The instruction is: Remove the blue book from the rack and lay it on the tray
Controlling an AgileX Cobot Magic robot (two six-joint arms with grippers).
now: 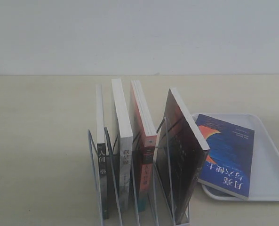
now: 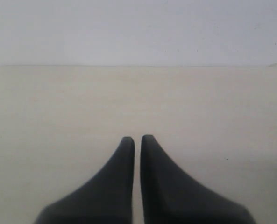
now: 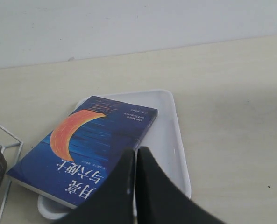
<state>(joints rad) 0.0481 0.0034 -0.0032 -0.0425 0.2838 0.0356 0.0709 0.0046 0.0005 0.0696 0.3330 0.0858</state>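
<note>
We see a thin blue paperback book (image 1: 226, 155) with an orange-red crescent on its cover, lying face up in a shallow white plastic tray (image 1: 271, 165), one end overhanging the rim. Just beside it, a silver wire file rack (image 1: 95, 176) holds four upright books (image 1: 125, 141). Our left gripper (image 2: 137, 139) is closed and empty over the pale table (image 2: 59, 116). Our right gripper (image 3: 135, 151), fingers pressed together, is held back in front of the tray and book.

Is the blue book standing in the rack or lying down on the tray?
Lying down: the blue book rests cover up on the tray, outside the rack, with one corner past the rim.
</note>
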